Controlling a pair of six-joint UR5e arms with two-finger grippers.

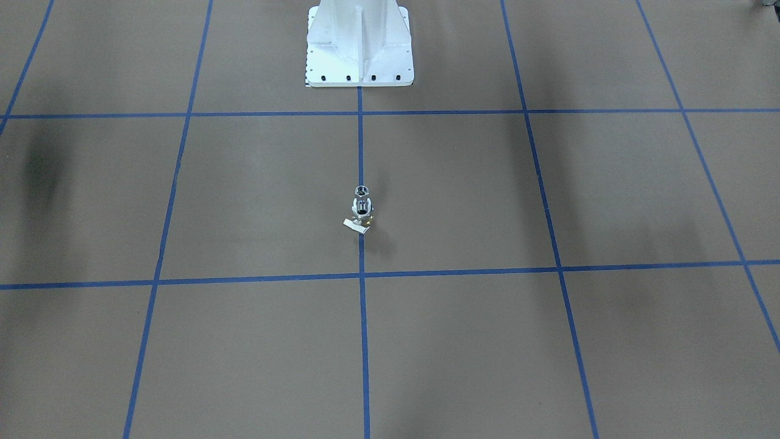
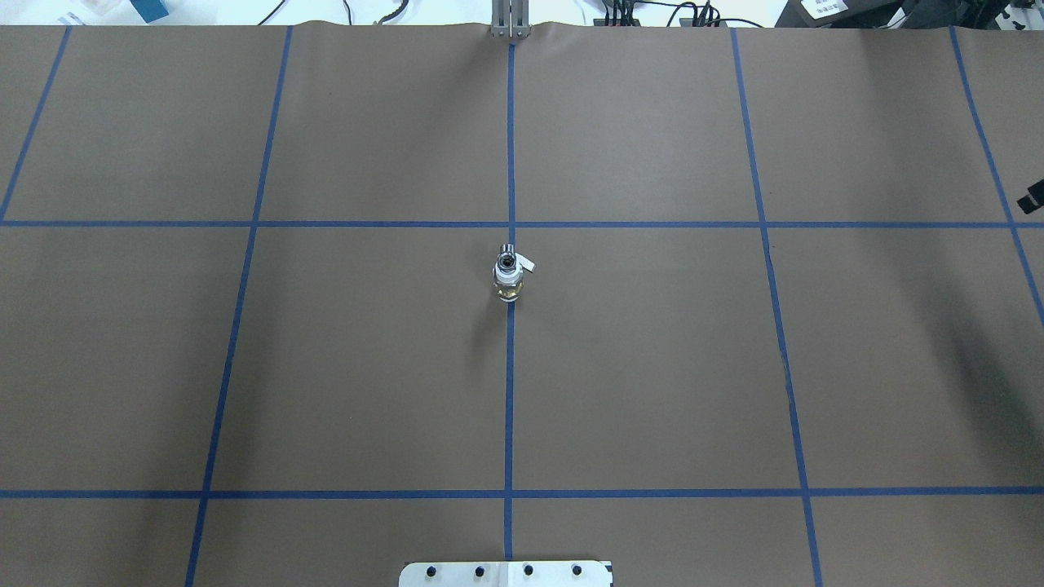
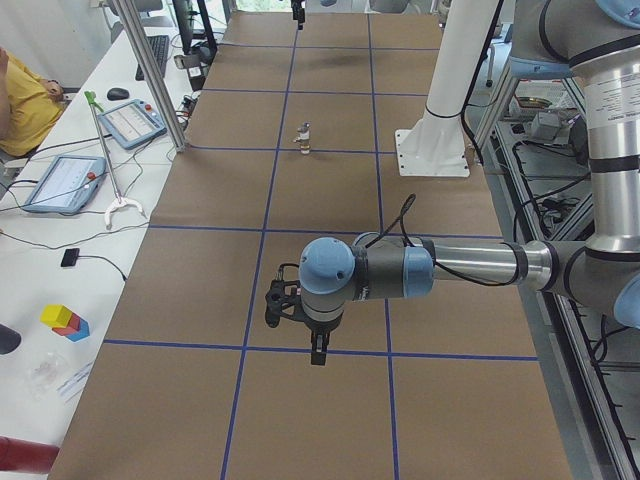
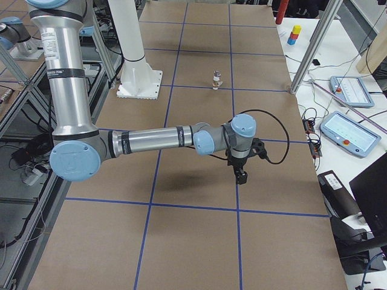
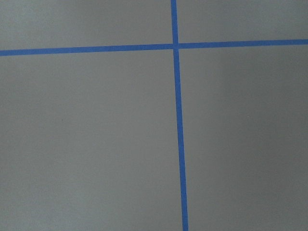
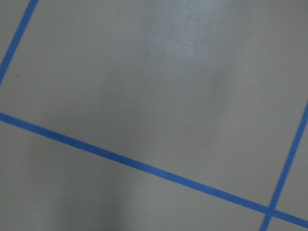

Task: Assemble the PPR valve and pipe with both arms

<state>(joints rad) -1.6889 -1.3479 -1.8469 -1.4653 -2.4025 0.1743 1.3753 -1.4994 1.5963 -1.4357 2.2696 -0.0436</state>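
Observation:
The PPR valve [image 2: 507,279], with its white collar and small white lever tab [image 1: 353,224], stands on the blue centre line in the middle of the table. The chrome pipe [image 2: 506,261] sits together with it as one small upright stack, its open round end showing. The stack also shows in the exterior left view [image 3: 304,137] and the exterior right view [image 4: 216,79]. My left gripper [image 3: 318,352] hangs over the table's left end, far from the stack. My right gripper [image 4: 241,177] hangs over the right end. I cannot tell whether either is open or shut. Both wrist views show only bare table.
The white pedestal base [image 1: 359,46] stands at the robot's side of the table. Blue tape lines grid the brown table [image 2: 652,367]. Beside the table are tablets [image 3: 64,182], an upright metal post [image 3: 150,70] and a seated person [image 3: 20,105].

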